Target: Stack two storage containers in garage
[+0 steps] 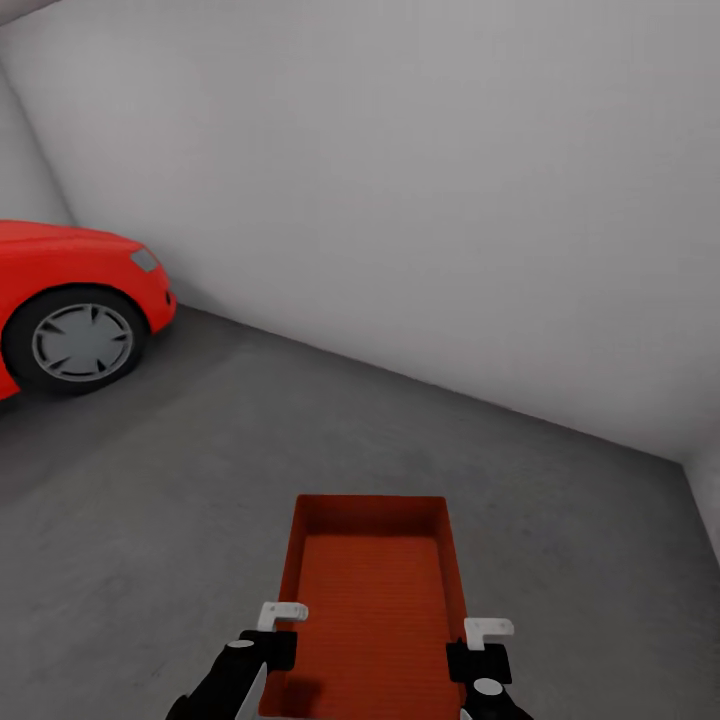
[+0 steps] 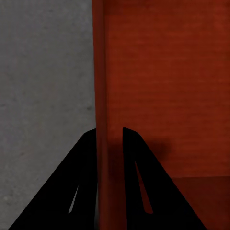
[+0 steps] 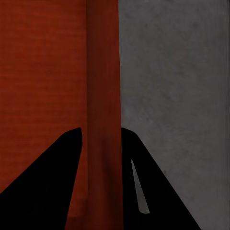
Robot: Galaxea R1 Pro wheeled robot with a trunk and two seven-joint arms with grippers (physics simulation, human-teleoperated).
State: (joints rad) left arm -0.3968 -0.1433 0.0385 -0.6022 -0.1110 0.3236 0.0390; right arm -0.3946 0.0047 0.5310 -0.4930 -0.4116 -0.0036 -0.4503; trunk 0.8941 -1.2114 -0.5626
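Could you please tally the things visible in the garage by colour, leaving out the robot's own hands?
Orange-red: 1, the storage container
Red: 1, the car
Grey: 2, the concrete floor and the pale wall
Total: 4

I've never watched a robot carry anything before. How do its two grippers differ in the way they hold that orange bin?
The left gripper straddles the storage container's left long wall; the right gripper straddles its right long wall. In its wrist view, the left gripper's fingers sit close on the wall, while the right gripper's fingers stand slightly wider around theirs. Both have one finger inside the container, one outside, above the concrete floor.
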